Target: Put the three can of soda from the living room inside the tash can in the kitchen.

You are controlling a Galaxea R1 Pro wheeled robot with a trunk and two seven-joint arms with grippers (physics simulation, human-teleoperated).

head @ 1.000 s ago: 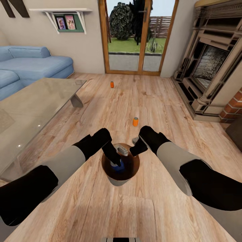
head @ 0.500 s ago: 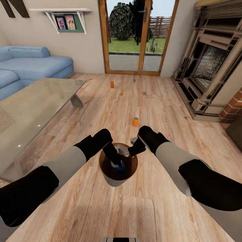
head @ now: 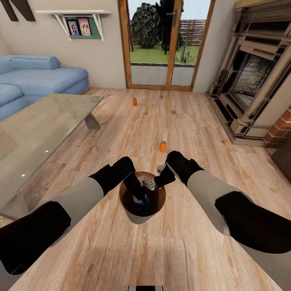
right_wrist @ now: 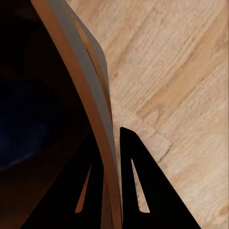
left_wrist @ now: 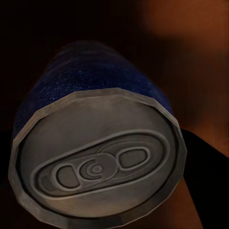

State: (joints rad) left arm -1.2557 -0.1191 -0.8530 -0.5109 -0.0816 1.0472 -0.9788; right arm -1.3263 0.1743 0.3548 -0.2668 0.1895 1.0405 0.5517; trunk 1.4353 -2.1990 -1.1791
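The trash can (head: 139, 218) stands on the wood floor between my arms, its copper-brown inside showing. My left gripper (head: 141, 197) reaches down into it, shut on the dark blue soda can (head: 144, 202). That can's grey top (left_wrist: 98, 164) fills the left wrist view, with the bin's copper inside (left_wrist: 191, 57) behind it. My right gripper (head: 160, 178) is shut on the bin's far rim. In the right wrist view the bin wall (right_wrist: 76, 71) runs between the two black fingers (right_wrist: 140, 191). Two orange cans stand on the floor beyond, one near (head: 163, 146) and one far (head: 134, 101).
A low glass-topped coffee table (head: 40, 133) takes up the left, with the blue sofa (head: 44, 76) behind it. Wood-framed glass doors (head: 165, 44) are straight ahead. A fireplace (head: 250, 81) with a brick edge lines the right side.
The trash can has shifted slightly to the left with my right gripper on its rim. My left gripper has sunk a little deeper into it with the blue can.
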